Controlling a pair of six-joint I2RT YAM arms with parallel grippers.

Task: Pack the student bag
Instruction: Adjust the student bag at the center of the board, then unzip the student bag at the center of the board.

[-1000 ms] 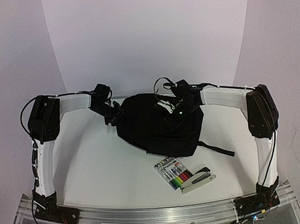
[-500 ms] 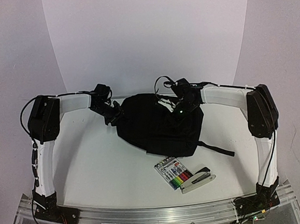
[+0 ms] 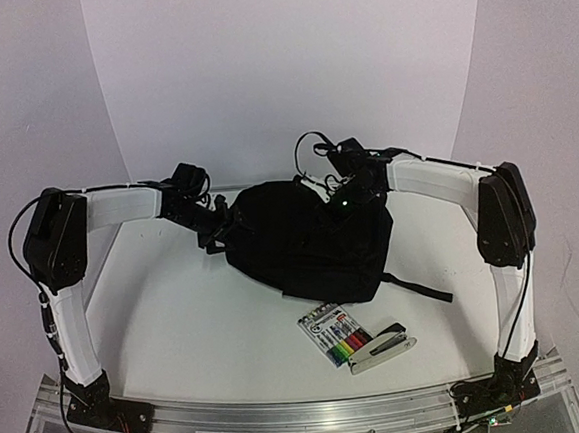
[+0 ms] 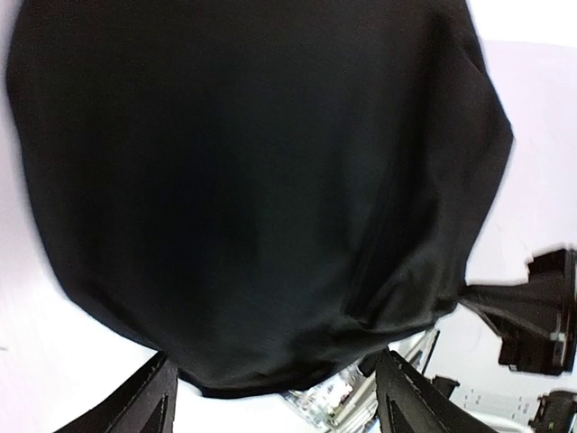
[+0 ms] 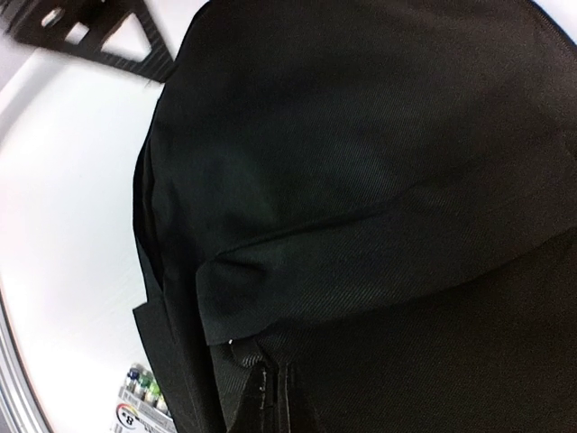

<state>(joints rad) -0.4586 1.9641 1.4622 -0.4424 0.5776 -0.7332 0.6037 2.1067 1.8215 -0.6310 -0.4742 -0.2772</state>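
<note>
Both grippers flank soft black fabric backpack (image 3: 307,250): left gripper (image 3: 222,227) spread at its left edge, right gripper (image 3: 341,204) pinched shut over its top, hold unclear.

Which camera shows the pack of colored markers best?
The top external view: the whole marker pack lies unobstructed beside the stapler. The right wrist view catches only its corner past the student bag; the left wrist view shows only part of the pack.

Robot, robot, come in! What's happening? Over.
Left tool open beside bag. Right tool shut, against bag. Markers, stapler not packed. Nothing blocking.
</note>
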